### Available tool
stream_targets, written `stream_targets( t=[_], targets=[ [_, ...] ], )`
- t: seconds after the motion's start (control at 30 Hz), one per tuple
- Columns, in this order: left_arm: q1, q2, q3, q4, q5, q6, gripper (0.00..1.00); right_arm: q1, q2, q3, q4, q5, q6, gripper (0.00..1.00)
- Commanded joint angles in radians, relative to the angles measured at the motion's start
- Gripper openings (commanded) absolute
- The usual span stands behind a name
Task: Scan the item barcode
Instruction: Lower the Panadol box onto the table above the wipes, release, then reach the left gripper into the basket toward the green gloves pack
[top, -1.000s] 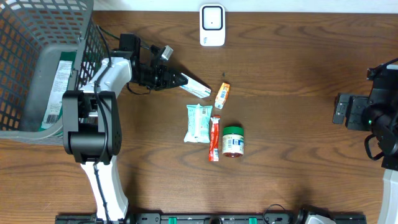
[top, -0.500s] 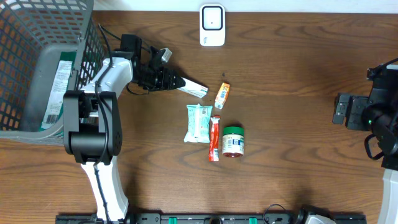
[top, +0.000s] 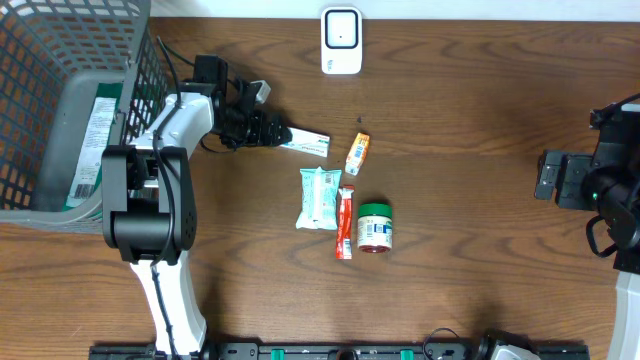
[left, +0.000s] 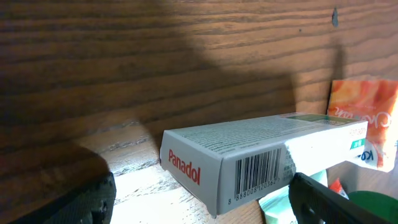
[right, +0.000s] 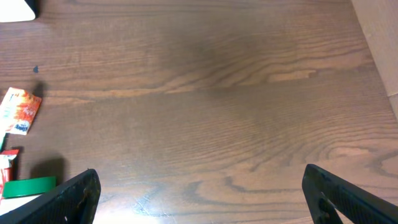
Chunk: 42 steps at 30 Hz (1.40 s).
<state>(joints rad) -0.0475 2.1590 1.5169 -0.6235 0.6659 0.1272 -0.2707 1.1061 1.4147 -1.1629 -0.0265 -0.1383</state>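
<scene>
The medicine box (top: 305, 142) is tilted up off the table (top: 470, 200), just ahead of my left gripper (top: 272, 133) and well apart from the white scanner (top: 341, 40). My fingers (left: 56, 199) stand wide, holding nothing. If I close off-centre, the box may turn against the orange sachet (top: 357, 153) near it, or I cover the barcode (left: 260, 169). My left arm (top: 185, 115) reaches low, pointing right; my right gripper (right: 199, 186) hangs wide and empty.

The white cardboard Panadol box (top: 306, 142) was tilted, barcode on its exposed side, apart from the white scanner (top: 341, 40).
</scene>
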Motion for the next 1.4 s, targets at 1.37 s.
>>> stream_targets(
  t=[1.37],
  targets=[
    [0.665, -0.09, 0.161, -0.263, -0.36, -0.051, 0.98, -0.007, 0.0, 0.011, -0.001, -0.001, 0.01, 0.99]
  ],
)
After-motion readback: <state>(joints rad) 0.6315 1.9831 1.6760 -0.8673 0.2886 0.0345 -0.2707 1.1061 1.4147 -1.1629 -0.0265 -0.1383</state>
